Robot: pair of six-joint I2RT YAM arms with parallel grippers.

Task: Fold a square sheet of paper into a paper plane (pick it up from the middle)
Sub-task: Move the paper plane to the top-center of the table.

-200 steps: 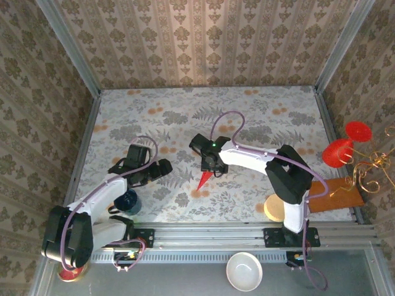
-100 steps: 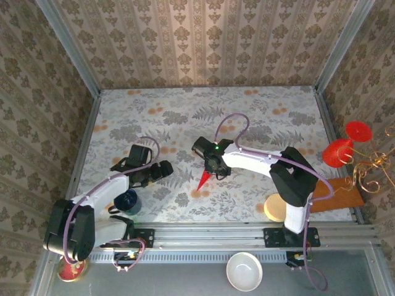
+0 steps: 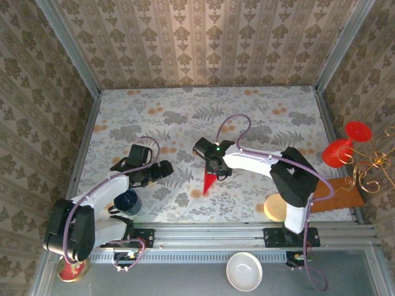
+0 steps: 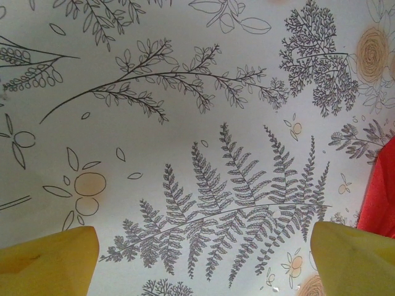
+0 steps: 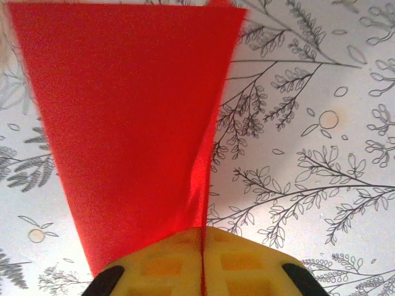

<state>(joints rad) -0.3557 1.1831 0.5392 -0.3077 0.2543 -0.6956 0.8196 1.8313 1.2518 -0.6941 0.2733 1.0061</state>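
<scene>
The red sheet of paper is folded into a slim pointed paper plane (image 3: 208,182) near the table's middle, its tip toward the near edge. My right gripper (image 3: 213,170) is shut on its centre crease. In the right wrist view the yellow fingers (image 5: 162,266) meet with the red fold pinched between them, and a broad red wing (image 5: 123,117) spreads up and left from my right gripper (image 5: 202,250). My left gripper (image 3: 164,169) hovers open to the left of the plane. Its yellow fingertips (image 4: 50,259) stand far apart over bare cloth, and a red edge of paper (image 4: 381,191) shows at the right of my left gripper (image 4: 200,262).
A dark blue cup (image 3: 127,201) stands by the left arm. A tan disc (image 3: 273,208) and a wooden board (image 3: 336,196) lie at the right front. Red glasses (image 3: 345,145) and gold wire (image 3: 370,171) sit beyond the right wall. A white bowl (image 3: 245,271) sits below the rail.
My right gripper has closed onto the paper plane's crease, and the red paper now shows broader from above. The left arm has barely moved.
</scene>
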